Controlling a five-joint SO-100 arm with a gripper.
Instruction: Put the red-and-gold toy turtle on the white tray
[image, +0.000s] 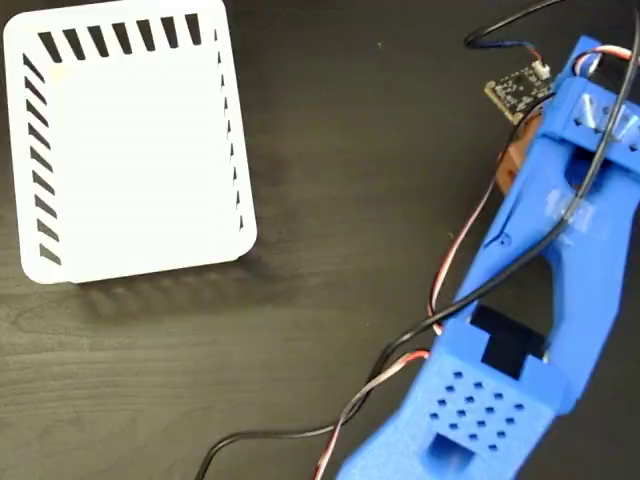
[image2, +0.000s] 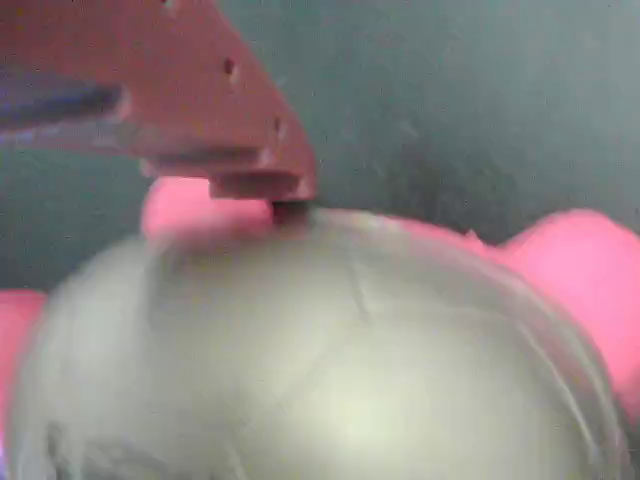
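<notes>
In the wrist view the red-and-gold toy turtle (image2: 340, 370) fills the lower frame, blurred and very close. Its pale gold shell bulges in the middle, with coral-pink parts showing at the right, the far left and behind. One reddish finger (image2: 200, 110) of my gripper (image2: 300, 300) comes in from the upper left and its tip rests on the shell's far side. The other finger is out of frame. In the fixed view the blue arm (image: 540, 300) covers the turtle, and only an orange bit of the gripper (image: 512, 160) shows. The white tray (image: 130, 145) stands at the upper left, nothing in it.
Red, white and black cables (image: 400, 370) trail from the arm across the dark wooden table (image: 330, 200). A small circuit board (image: 518, 90) hangs near the arm's upper end. A broad stretch of table lies between the tray and the arm.
</notes>
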